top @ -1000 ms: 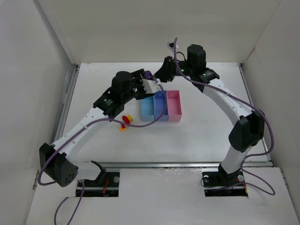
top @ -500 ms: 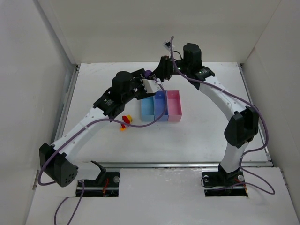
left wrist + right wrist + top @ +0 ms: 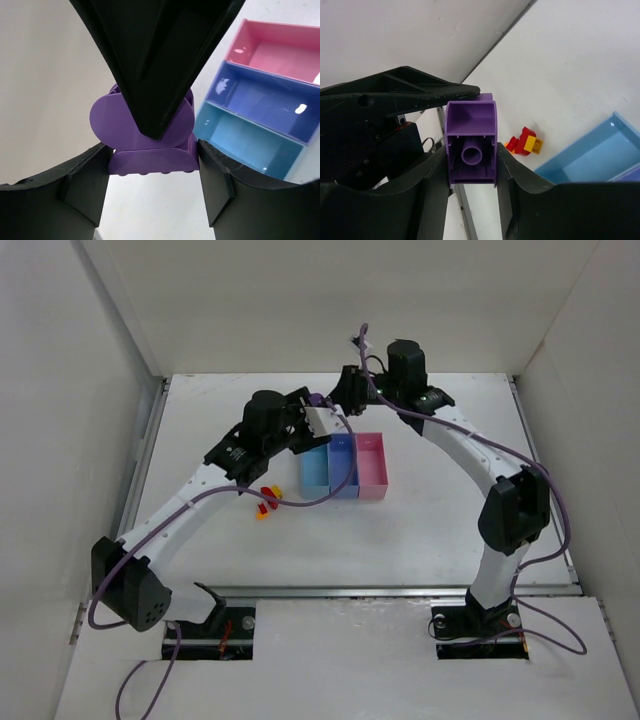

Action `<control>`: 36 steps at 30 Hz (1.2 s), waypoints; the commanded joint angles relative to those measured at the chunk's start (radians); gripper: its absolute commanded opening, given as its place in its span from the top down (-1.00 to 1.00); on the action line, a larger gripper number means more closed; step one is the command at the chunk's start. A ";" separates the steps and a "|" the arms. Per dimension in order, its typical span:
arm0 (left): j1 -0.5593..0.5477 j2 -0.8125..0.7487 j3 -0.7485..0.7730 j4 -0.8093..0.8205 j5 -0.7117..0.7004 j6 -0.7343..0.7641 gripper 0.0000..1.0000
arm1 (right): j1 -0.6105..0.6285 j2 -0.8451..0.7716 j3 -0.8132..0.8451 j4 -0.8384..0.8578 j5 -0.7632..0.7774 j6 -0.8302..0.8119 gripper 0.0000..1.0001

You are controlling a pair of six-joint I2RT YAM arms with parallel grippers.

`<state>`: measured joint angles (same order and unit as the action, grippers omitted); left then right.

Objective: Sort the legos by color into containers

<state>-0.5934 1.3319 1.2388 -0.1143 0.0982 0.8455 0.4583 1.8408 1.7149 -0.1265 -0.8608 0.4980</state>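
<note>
A purple lego [image 3: 316,398] hangs in the air behind the containers, between both grippers. In the left wrist view my left gripper [image 3: 152,152] has both fingers pressed on the sides of the purple lego [image 3: 107,120], and a black finger of the right gripper comes down over it. In the right wrist view my right gripper [image 3: 471,150] is shut on the purple lego [image 3: 470,120]. Red and yellow-orange legos [image 3: 267,498] lie clumped on the table left of the light blue bin [image 3: 315,472]. The periwinkle bin [image 3: 343,465] and the pink bin [image 3: 372,465] adjoin it.
White walls enclose the table on three sides. A metal rail [image 3: 140,470] runs along the left edge. Purple cables [image 3: 300,502] hang from both arms, one looping low over the table near the clumped legos [image 3: 525,141].
The right gripper opened and closed again on the purple lego. The right arm's elbow and wrist shifted slightly left. The left arm moved slightly, with the lego still in its fingers.
</note>
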 commanded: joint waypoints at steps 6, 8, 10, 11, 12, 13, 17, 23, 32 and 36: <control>0.087 0.021 -0.030 -0.050 -0.057 -0.083 1.00 | -0.098 -0.064 -0.087 0.034 0.085 0.062 1.00; 0.087 0.021 -0.055 -0.059 -0.048 -0.083 1.00 | -0.109 -0.054 -0.087 0.034 0.095 0.071 1.00; 0.096 0.010 -0.068 -0.070 -0.037 -0.083 1.00 | -0.119 -0.045 -0.087 0.034 0.095 0.071 1.00; 0.096 0.000 -0.079 -0.070 -0.037 -0.083 1.00 | -0.128 -0.045 -0.087 0.034 0.095 0.071 1.00; 0.096 0.000 -0.091 -0.070 -0.037 -0.083 1.00 | -0.129 -0.045 -0.087 0.034 0.095 0.071 1.00; 0.105 0.000 -0.091 -0.070 -0.037 -0.083 1.00 | -0.138 -0.045 -0.087 0.034 0.104 0.082 1.00; 0.128 -0.011 -0.104 -0.070 -0.037 -0.097 1.00 | -0.138 -0.018 -0.072 0.034 0.082 0.082 1.00; 0.213 -0.002 -0.113 -0.070 -0.049 -0.235 1.00 | -0.181 -0.086 -0.143 -0.168 0.423 0.003 1.00; 0.233 0.009 -0.124 -0.061 -0.074 -0.358 1.00 | -0.046 -0.035 -0.179 -0.450 0.901 -0.102 1.00; 0.233 0.000 -0.134 -0.051 -0.074 -0.367 1.00 | -0.036 -0.035 -0.190 -0.441 0.901 -0.092 0.96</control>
<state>-0.3603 1.3712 1.1141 -0.1986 0.0284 0.5156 0.4232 1.8069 1.5272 -0.5472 -0.0376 0.4206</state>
